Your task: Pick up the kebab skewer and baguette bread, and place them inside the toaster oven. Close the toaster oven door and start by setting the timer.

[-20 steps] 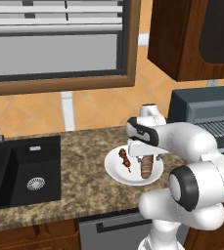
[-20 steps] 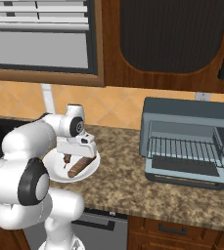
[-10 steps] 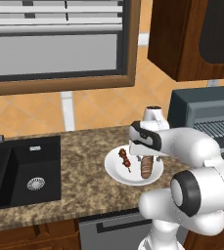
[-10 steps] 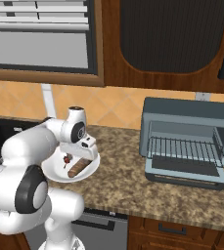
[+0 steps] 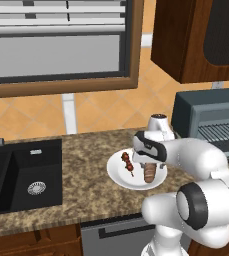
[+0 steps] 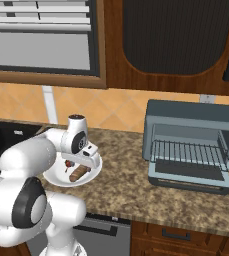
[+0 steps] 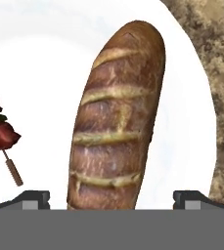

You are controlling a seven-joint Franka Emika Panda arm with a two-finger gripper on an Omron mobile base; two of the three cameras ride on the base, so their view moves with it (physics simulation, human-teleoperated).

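The jaws stand wide, one dark fingertip (image 7: pixel 35 197) low on each side of the loaf in the hand view, and nothing is gripped between them. The gripper (image 7: pixel 111 200) hangs right over the bread (image 7: pixel 118 117), a stubby brown loaf with pale slashes across its crust, lying flat on a white plate (image 7: pixel 59 53). Whether the tips touch the plate cannot be told.

Just beside the loaf on the same plate lies the skewer (image 7: pixel 1 136), red meat chunks with a bit of green and a thin brown stick poking out; it sits apart from the bread, with bare plate between them.

From the left base view, the plate (image 5: pixel 117 172) rests on the speckled stone bench (image 5: pixel 86 190), with the skewer (image 5: pixel 128 162) toward the sink side and the bread (image 5: pixel 149 173) toward the arm. The white arm bends down over it, its hand partly covering the loaf.

From the right base view, the bread (image 6: pixel 78 174) shows under the hand on the plate (image 6: pixel 93 167). Well apart along the bench stands the toaster oven (image 6: pixel 191 142), blue-grey, its door (image 6: pixel 188 172) dropped open and flat, wire rack (image 6: pixel 186 152) in plain sight. On the far side of the plate, a black sink (image 5: pixel 21 175) is set into the bench.
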